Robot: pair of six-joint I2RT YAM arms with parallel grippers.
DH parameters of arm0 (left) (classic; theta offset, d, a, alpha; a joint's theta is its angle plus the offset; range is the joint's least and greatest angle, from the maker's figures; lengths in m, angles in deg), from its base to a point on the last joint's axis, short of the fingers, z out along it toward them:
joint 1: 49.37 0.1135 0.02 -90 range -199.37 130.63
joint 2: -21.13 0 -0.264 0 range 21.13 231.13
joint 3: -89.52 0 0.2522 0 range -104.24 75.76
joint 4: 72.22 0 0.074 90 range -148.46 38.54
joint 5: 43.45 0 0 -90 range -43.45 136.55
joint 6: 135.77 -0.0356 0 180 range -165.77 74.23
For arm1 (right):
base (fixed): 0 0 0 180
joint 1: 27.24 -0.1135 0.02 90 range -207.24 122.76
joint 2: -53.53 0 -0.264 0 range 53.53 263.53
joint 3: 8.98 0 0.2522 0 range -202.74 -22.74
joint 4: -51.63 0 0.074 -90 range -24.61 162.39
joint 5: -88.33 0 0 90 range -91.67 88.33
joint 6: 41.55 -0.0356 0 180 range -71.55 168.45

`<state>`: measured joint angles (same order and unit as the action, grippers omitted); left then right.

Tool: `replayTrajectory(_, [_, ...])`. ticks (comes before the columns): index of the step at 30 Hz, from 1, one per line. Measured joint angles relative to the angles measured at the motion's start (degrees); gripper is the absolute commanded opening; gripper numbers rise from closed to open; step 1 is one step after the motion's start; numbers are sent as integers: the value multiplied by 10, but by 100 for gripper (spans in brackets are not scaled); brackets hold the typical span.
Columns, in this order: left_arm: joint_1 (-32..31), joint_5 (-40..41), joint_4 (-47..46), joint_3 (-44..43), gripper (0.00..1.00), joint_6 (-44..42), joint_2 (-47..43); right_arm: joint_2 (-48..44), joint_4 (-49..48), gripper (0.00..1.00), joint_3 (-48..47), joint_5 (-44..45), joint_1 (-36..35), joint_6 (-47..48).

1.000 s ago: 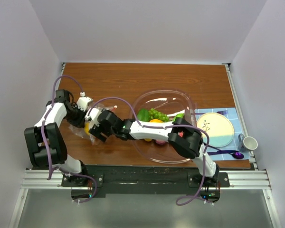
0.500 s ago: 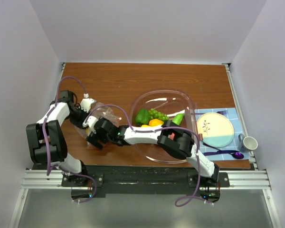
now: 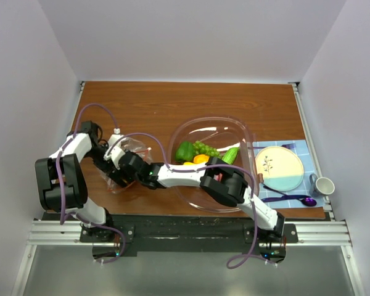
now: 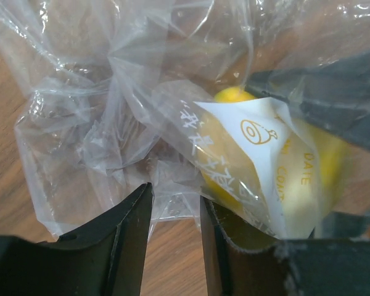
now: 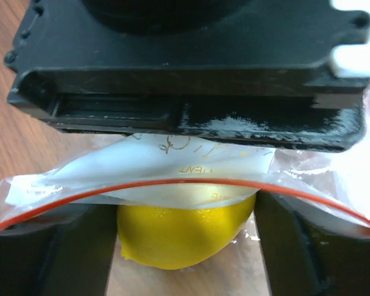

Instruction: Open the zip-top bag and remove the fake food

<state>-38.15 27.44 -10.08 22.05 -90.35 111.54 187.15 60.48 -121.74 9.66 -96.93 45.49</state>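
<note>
The zip-top bag lies crumpled at the table's left, its red-orange zip strip arched open. A yellow lemon sits inside it and shows through the plastic in the left wrist view. My right gripper reaches into the bag's mouth, both fingers touching the lemon's sides; it also shows in the top view. My left gripper is partly open, over a fold of the bag; in the top view it sits at the bag's left side.
The large clear bowl stands right of the bag, holding a green pepper, grapes, an orange piece and a green cucumber. A plate, cup and purple spoon lie at the far right.
My right gripper has moved left and further into the bag. My left gripper has shifted slightly down and right with the bag.
</note>
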Motion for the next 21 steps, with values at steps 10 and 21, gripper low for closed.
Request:
replayTrajectory(10, [7, 17, -17, 1, 36, 6, 6, -76, -21, 35, 105, 0, 0, -10])
replayTrajectory(21, [16, 40, -64, -17, 38, 77, 42, -302, 83, 18, 148, 67, 2, -3])
